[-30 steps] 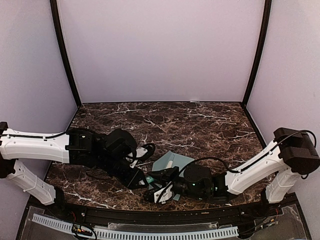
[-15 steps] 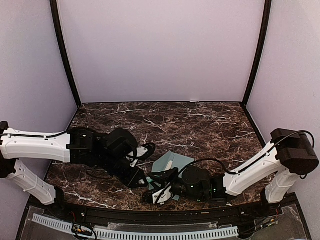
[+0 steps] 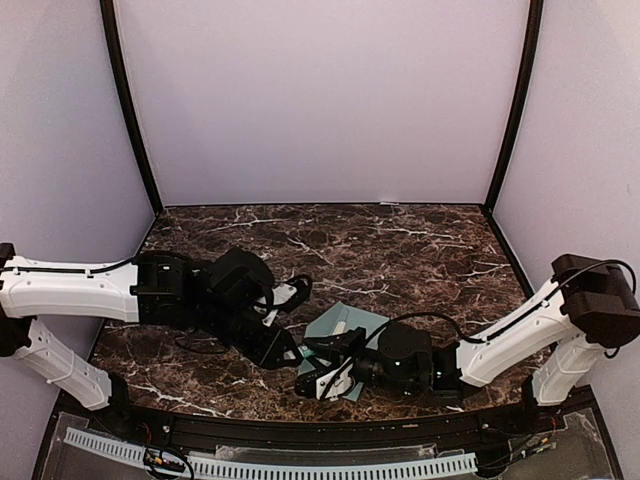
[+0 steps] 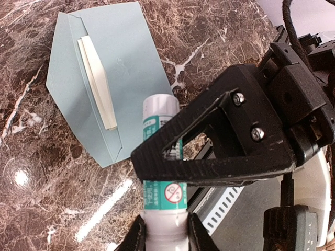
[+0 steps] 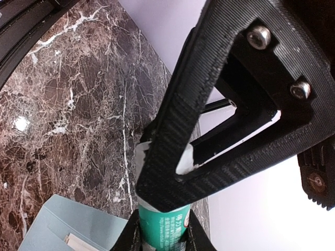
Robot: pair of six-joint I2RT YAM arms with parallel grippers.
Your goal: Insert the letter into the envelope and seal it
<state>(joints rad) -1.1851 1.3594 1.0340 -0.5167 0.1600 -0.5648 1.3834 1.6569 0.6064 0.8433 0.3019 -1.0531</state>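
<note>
The pale teal envelope (image 4: 112,68) lies flat on the marble with its flap open, and shows too in the top view (image 3: 350,322). The cream letter (image 4: 97,83) shows as a strip in the envelope's mouth. A glue stick (image 4: 157,123) with a green label and white ends hangs above the envelope's near edge. My left gripper (image 4: 165,232) is shut on its white end. My right gripper (image 5: 159,232) is shut on its green body (image 5: 165,222). Each wrist view shows the other gripper's black finger (image 4: 209,154) crossing the stick. In the top view both grippers (image 3: 285,345) (image 3: 325,372) meet near the front edge.
Dark marble table (image 3: 400,250) with purple walls on three sides. A black front rail with a white perforated strip (image 3: 270,465) runs along the near edge, close below the grippers.
My right gripper has closed onto the glue stick and shifted slightly to the right. The left gripper kept its hold and barely moved.
</note>
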